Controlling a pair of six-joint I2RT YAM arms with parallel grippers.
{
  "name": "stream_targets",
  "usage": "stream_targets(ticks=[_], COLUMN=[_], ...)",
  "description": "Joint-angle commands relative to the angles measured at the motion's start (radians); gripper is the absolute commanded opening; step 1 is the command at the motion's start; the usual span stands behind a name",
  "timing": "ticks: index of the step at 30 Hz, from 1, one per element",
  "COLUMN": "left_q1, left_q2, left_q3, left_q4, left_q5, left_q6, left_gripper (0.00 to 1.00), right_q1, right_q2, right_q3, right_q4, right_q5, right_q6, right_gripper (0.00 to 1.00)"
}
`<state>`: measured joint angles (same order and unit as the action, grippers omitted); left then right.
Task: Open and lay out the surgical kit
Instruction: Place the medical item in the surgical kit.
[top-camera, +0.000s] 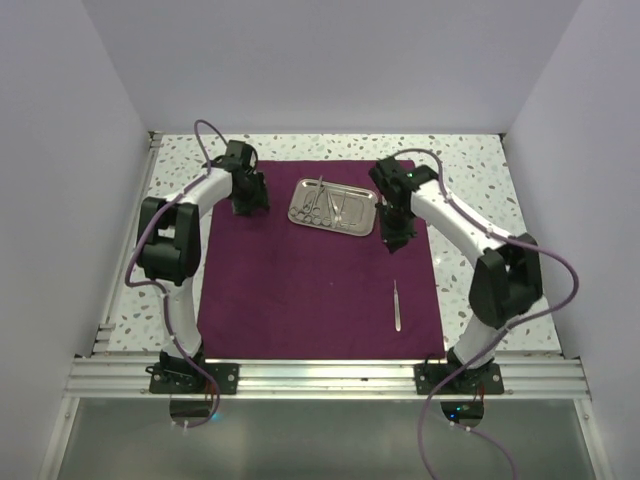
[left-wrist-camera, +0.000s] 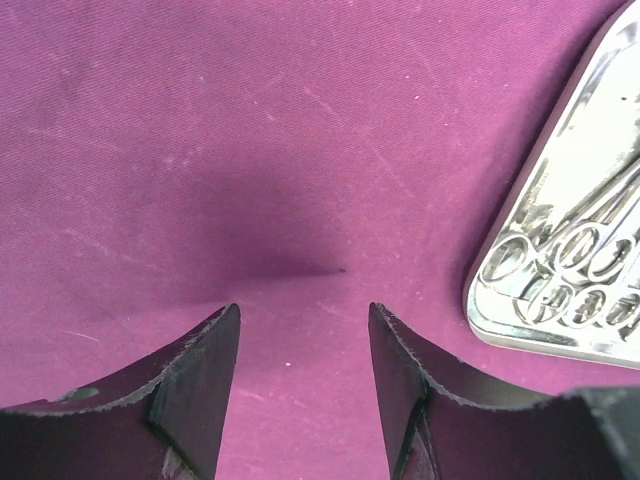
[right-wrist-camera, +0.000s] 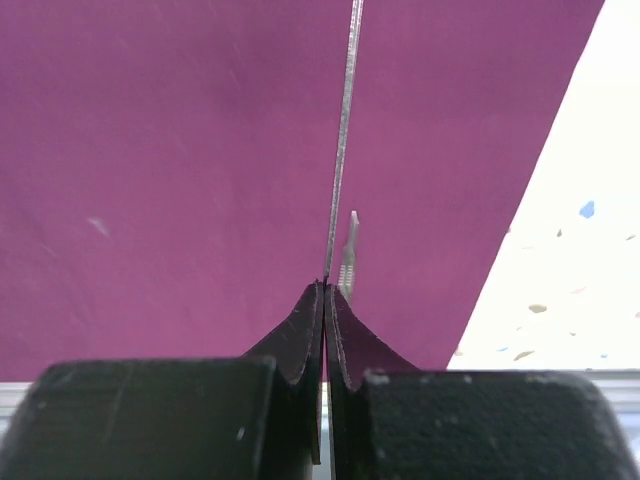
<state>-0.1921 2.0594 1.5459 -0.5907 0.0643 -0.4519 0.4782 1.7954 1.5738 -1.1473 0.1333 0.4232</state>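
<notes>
The dark purple cloth (top-camera: 300, 290) lies spread flat on the table. The shiny steel tray (top-camera: 298, 218) sits at its far middle and holds several ring-handled instruments (top-camera: 322, 202). One thin silver instrument (top-camera: 397, 306) lies alone on the cloth at the near right. My left gripper (top-camera: 247, 206) is open and empty just above the cloth (left-wrist-camera: 300, 150), left of the tray (left-wrist-camera: 478, 300). My right gripper (top-camera: 394, 238) hangs right of the tray, shut on a thin silver probe (right-wrist-camera: 340, 140) that sticks out past the fingertips. The lone instrument (right-wrist-camera: 349, 255) shows beyond it.
The cloth's right edge meets the white speckled tabletop (right-wrist-camera: 570, 250). White walls enclose the table on three sides. An aluminium rail (top-camera: 330, 378) runs along the near edge by the arm bases.
</notes>
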Motion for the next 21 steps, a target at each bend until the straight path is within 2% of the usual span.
stream_targets(ticks=[1,4,10,15,16,17,18,20,21], left_q1=[-0.013,-0.042,-0.101,-0.124,-0.125,-0.127,-0.130,-0.130,-0.130], left_q2=[-0.070,-0.067,-0.071,-0.136,-0.149,-0.162,-0.189,-0.211,-0.226], left_q3=[0.016,0.036,0.129,0.109,0.086,0.073,0.056,0.013,0.000], left_q4=[0.046,0.032,-0.037,-0.063,-0.066,-0.066,-0.063,-0.057,-0.058], left_q5=[-0.006,-0.035,-0.092,-0.130,-0.132,-0.136,-0.145,-0.152,-0.162], left_q6=[-0.024,-0.021,-0.030,-0.057,-0.062,-0.068,-0.068,-0.067,-0.065], left_gripper=[0.59,0.60,0.60,0.60,0.60,0.60,0.60,0.60,0.60], right_q1=[0.014,0.037,0.102,0.115,0.115,0.114,0.114,0.115,0.115], right_q2=[-0.169,-0.255,-0.346,-0.367,-0.367,-0.367,-0.370,-0.373,-0.358], right_q3=[-0.232,-0.398,-0.621,-0.722,-0.727,-0.722,-0.716,-0.657,-0.623], right_q4=[0.069,0.122,0.207,0.277,0.274,0.273,0.258,0.239,0.215], right_q5=[-0.058,-0.087,-0.123,-0.130,-0.130,-0.130,-0.121,-0.123,-0.120], right_q6=[0.044,0.072,0.112,0.121,0.120,0.117,0.115,0.114,0.109], right_gripper=[0.00,0.00,0.00,0.00,0.06,0.20,0.46,0.77,0.84])
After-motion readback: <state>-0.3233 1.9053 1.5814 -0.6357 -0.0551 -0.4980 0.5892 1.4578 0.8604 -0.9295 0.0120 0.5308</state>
